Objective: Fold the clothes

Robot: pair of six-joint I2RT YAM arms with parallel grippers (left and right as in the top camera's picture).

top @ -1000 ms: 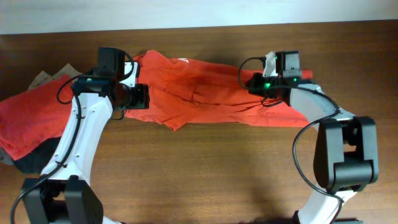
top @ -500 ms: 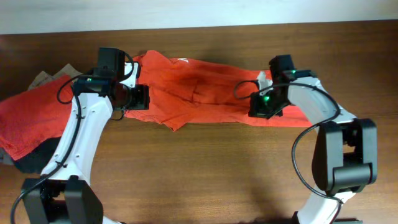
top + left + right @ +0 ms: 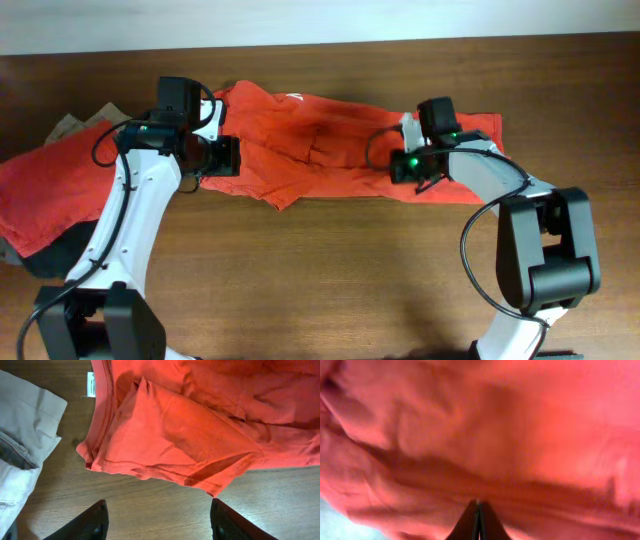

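1. Orange-red T-shirt [image 3: 320,140]: lies crumpled and stretched sideways across the far half of the table [image 3: 330,270], between the two arms. Its lower edge comes to a creased point near the middle.
2. Left gripper [image 3: 160,522]: jaws stand wide apart with nothing between them. It hangs over bare wood just beside the shirt's left end, where a white label [image 3: 90,384] shows at the collar.
3. Right gripper [image 3: 478,519]: fingertips are drawn fully together and pressed against the shirt's fabric, which fills the wrist view. Whether a fold of cloth is caught between them cannot be told. From overhead it sits over the shirt's right part, near the lower hem.
4. Red garment [image 3: 40,195]: heaped at the table's left edge, apart from the shirt.
5. Beige garment [image 3: 25,425]: lies just left of the shirt's collar; a dark cloth [image 3: 45,262] shows under the red heap.
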